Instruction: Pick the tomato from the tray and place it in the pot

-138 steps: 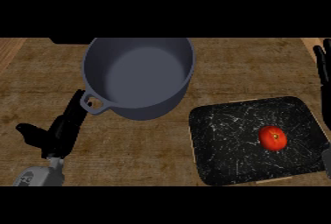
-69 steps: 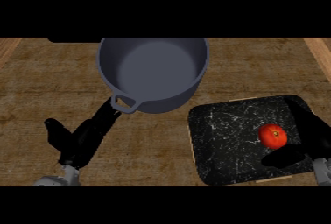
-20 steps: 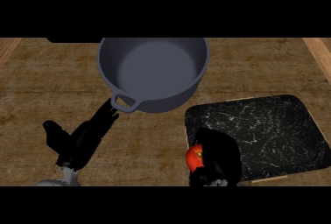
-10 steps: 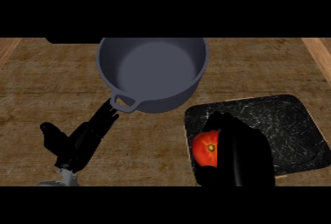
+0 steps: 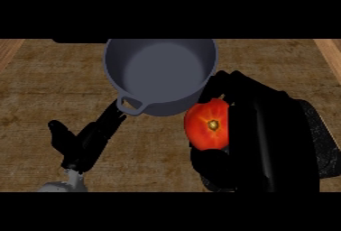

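My right hand (image 5: 266,135) is raised close under the head view and fills the right half of it. Its fingers and thumb curl round the red tomato (image 5: 208,124), which hangs just right of the pot's near rim. The grey pot (image 5: 161,72) stands upright at the back centre, nothing showing inside it, one loop handle (image 5: 131,105) toward me. The black marbled tray (image 5: 324,144) is mostly hidden behind the right hand; only a strip shows at the far right. My left hand (image 5: 83,142) rests open on the counter, fingertips near the pot's handle.
The wooden counter (image 5: 40,90) stretches left and behind the pot. A lighter wooden edge (image 5: 328,49) runs along the far right corner, and another along the far left.
The right hand closed on the tomato, lifted it off the tray and carried it up and left toward the pot. The left hand and the pot moved to the right.
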You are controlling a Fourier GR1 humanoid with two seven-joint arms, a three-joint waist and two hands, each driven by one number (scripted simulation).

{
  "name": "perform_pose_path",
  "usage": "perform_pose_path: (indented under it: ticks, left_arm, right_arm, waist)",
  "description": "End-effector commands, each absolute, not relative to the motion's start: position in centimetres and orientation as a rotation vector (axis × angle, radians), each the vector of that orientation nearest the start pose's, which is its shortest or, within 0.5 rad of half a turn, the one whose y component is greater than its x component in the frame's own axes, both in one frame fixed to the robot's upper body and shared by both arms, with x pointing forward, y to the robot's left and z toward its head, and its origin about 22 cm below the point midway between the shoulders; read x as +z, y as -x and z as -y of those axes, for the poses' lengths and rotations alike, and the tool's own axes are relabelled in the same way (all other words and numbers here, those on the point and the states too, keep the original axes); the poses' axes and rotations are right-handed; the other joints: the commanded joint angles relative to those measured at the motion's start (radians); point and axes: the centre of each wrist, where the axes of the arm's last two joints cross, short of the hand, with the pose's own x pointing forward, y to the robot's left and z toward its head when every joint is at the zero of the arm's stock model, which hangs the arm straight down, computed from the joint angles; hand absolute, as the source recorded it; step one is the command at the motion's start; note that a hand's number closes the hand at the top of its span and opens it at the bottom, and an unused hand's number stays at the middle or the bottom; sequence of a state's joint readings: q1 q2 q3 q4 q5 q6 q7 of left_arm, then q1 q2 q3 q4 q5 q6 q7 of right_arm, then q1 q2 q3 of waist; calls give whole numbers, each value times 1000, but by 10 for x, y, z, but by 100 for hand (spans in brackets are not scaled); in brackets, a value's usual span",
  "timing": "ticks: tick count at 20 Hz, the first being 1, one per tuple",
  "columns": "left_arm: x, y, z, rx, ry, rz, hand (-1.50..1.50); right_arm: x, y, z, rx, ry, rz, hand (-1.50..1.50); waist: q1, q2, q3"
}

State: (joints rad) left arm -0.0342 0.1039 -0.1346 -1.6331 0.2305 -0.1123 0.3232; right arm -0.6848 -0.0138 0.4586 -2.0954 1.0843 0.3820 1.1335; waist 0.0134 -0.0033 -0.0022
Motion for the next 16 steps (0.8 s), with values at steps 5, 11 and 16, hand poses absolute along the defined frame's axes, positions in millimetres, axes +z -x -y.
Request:
perform_pose_path:
  ticks: [5,11,16]
  left_arm:
    - [21,-248,-232,-177,292,1314,0]
    - [23,-256,-211,-162,280,1336,0]
    - [20,-243,-213,-180,293,1332,0]
  right_arm:
    - [295,-267,49,553,1056,1472,150]
    - [311,-322,42,558,1010,1468,150]
    - [294,-369,29,617,984,1478,150]
  waist:
    - [15,5,0]
    - [8,11,1]
    - [19,12,1]
